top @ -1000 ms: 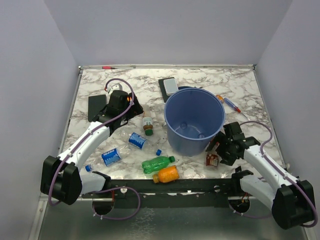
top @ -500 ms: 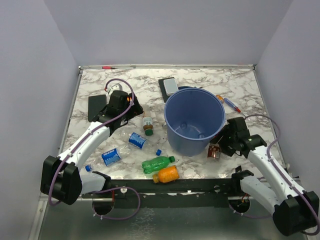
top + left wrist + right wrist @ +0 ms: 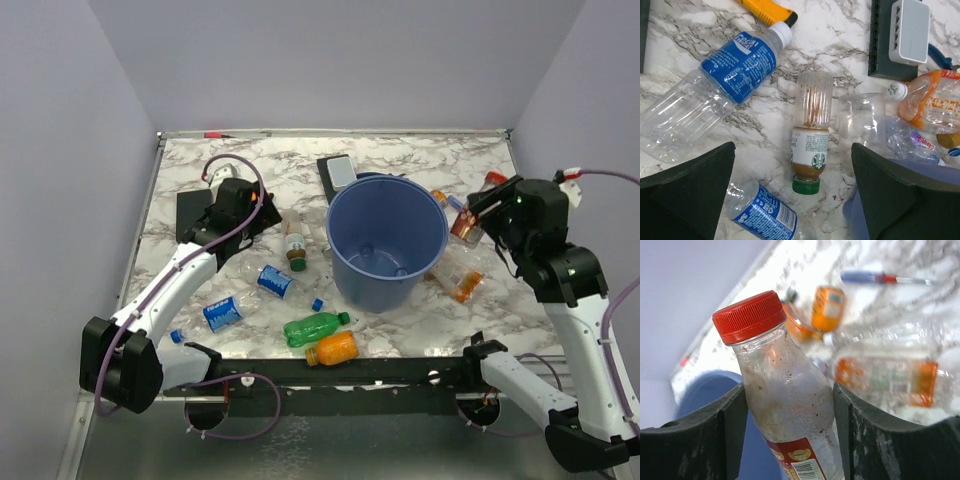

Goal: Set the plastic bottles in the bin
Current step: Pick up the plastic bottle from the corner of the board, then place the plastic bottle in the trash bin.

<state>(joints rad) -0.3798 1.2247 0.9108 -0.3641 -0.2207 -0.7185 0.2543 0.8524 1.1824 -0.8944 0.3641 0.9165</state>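
Up from the table since a second ago, the right arm now has its right fingers (image 3: 737, 430) pinching a red-capped bottle (image 3: 782, 390) in the air, just beside the right rim of the bin (image 3: 388, 190). The left fingers (image 3: 690, 185) are spread wide with nothing between them, over the bottles to the left of the bin.

Five bottles show plainly on the table (image 3: 400, 155) to the left of and in front of the bin:
- two blue-labelled bottles (image 3: 272, 281) (image 3: 222, 312)
- one brown bottle (image 3: 293, 243) with a green cap
- one green bottle (image 3: 315, 327)
- one orange bottle (image 3: 333, 348)

One orange-labelled bottle (image 3: 455, 276) lies on the table to the right of the bin.

Only the left wrist view shows a clear, unlabelled bottle (image 3: 862, 120) just beside the brown one. The right wrist view makes out the red cap and a blue-and-red pen (image 3: 885, 277) behind it.
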